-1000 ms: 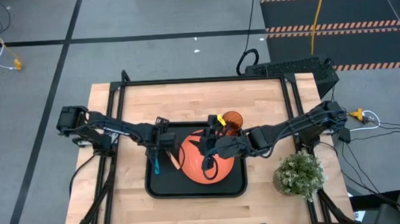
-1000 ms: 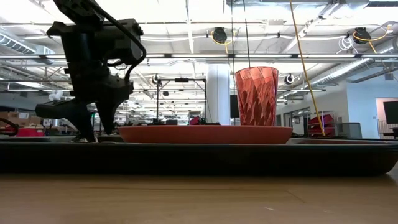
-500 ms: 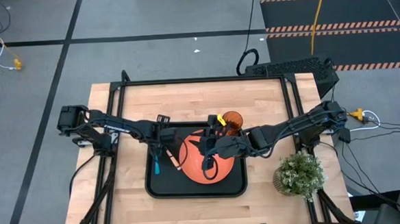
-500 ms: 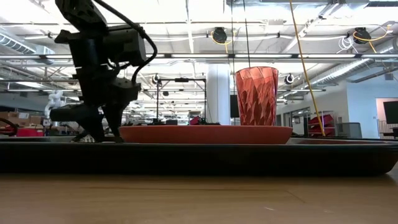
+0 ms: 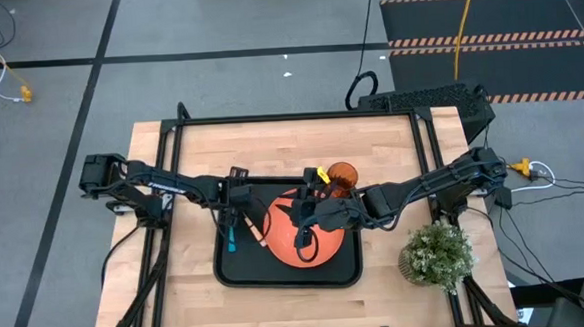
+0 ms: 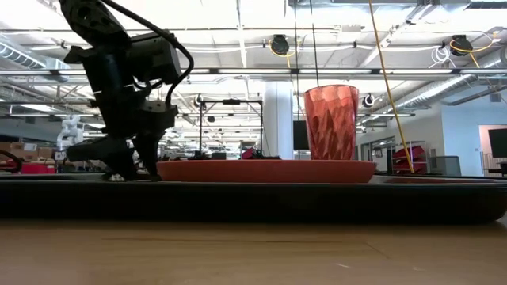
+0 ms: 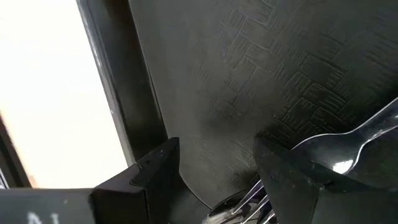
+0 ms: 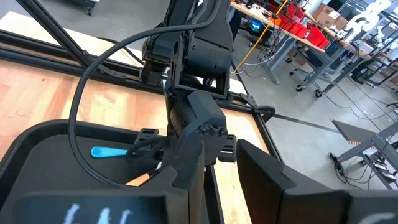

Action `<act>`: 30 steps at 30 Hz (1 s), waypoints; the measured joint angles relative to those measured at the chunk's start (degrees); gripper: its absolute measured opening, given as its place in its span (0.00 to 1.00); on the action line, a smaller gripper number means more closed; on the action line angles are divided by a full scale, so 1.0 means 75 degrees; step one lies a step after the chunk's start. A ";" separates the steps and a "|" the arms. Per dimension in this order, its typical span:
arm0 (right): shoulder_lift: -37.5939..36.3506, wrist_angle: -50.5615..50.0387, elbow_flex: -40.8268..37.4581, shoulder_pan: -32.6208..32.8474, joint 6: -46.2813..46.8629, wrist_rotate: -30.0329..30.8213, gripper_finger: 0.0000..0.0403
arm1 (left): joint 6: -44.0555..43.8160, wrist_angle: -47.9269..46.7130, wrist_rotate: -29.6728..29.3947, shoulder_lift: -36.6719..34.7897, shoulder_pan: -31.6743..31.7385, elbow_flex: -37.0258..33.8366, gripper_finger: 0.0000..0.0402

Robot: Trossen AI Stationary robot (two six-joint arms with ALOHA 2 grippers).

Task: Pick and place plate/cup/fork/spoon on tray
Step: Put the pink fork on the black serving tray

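The left gripper point(image 5: 243, 224) hangs with jaws partly open over the large black rectangular tray point(image 5: 240, 274), beside the blue-handled spoon point(image 5: 230, 240) and tan-handled fork point(image 5: 254, 231). The round orange plate point(image 5: 322, 250) and translucent orange cup point(image 5: 341, 174) sit on the tray. The right gripper point(image 5: 303, 235) hovers over the plate; whether its jaws grip anything cannot be told.

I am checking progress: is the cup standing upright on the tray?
Yes, in the low view the cup stands upright behind the plate, inside the tray.

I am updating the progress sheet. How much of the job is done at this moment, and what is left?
Nearly all looks done. The plate lies in the tray with the cup at its far edge. The spoon and fork lie in the tray's left part. The left gripper is open just above them, holding nothing. The right gripper hangs over the plate. What seems left is for the left arm to finish its work in the tray, then for both arms to withdraw.
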 joint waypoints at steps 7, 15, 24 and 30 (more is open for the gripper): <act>0.0000 -0.0003 0.0000 0.0000 0.0000 0.0000 0.22 | 0.0583 0.0546 0.0065 0.0021 -0.0009 -0.0017 0.54; 0.0000 0.0131 -0.0188 -0.0025 -0.0129 0.0015 0.22 | 0.0432 0.1596 0.0383 0.0049 -0.0127 -0.0032 0.52; 0.0003 0.2007 -0.0932 -0.0014 -0.1249 0.0005 0.22 | -0.0705 0.2284 0.2580 -0.0186 -0.0166 -0.0026 0.27; -0.0003 0.2251 -0.0993 0.0015 -0.1426 0.0033 0.22 | -0.0484 0.1618 0.0911 -0.0946 -0.0087 -0.0020 0.21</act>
